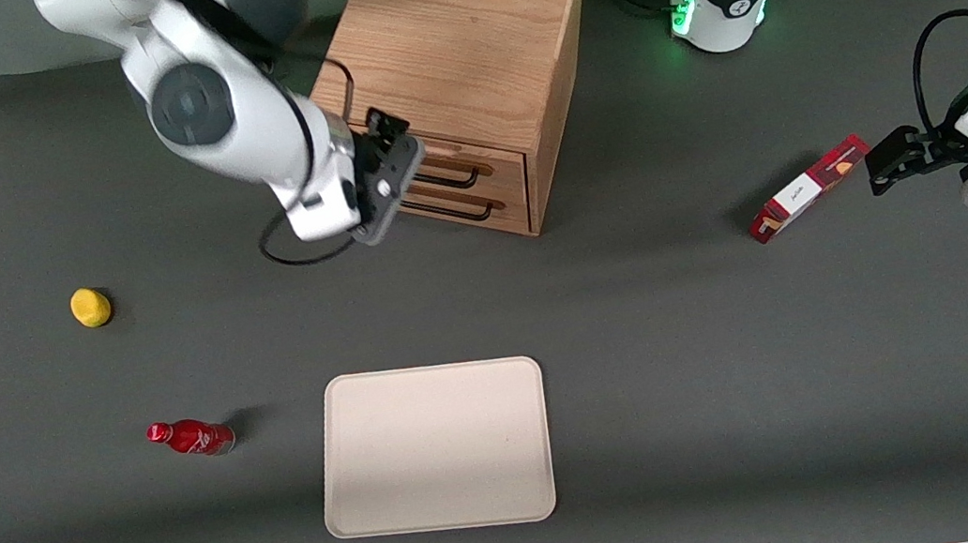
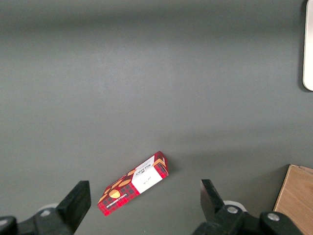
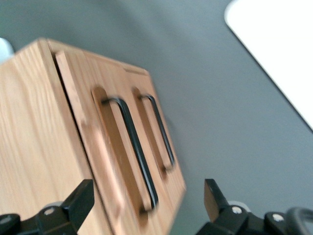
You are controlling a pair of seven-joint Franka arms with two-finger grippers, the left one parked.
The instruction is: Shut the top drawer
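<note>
The wooden cabinet (image 1: 461, 38) stands near the table's back edge. Its top drawer (image 1: 483, 161), with a black wire handle (image 1: 447, 178), sits above the lower drawer (image 1: 474, 199), and its front looks nearly flush with the cabinet. My right gripper (image 1: 392, 138) hovers directly in front of the drawer fronts, at the working arm's end of them. In the right wrist view the top drawer (image 3: 105, 161) and its handle (image 3: 132, 147) lie between my open fingers (image 3: 78, 200), close to the gripper (image 3: 146, 205). The lower drawer (image 3: 168, 147) is beside it. The gripper holds nothing.
A beige tray (image 1: 435, 449) lies nearer the front camera than the cabinet. A yellow lemon (image 1: 90, 307) and a red bottle (image 1: 190, 438) lie toward the working arm's end. A red box (image 1: 809, 190) lies toward the parked arm's end and shows in the left wrist view (image 2: 133, 183).
</note>
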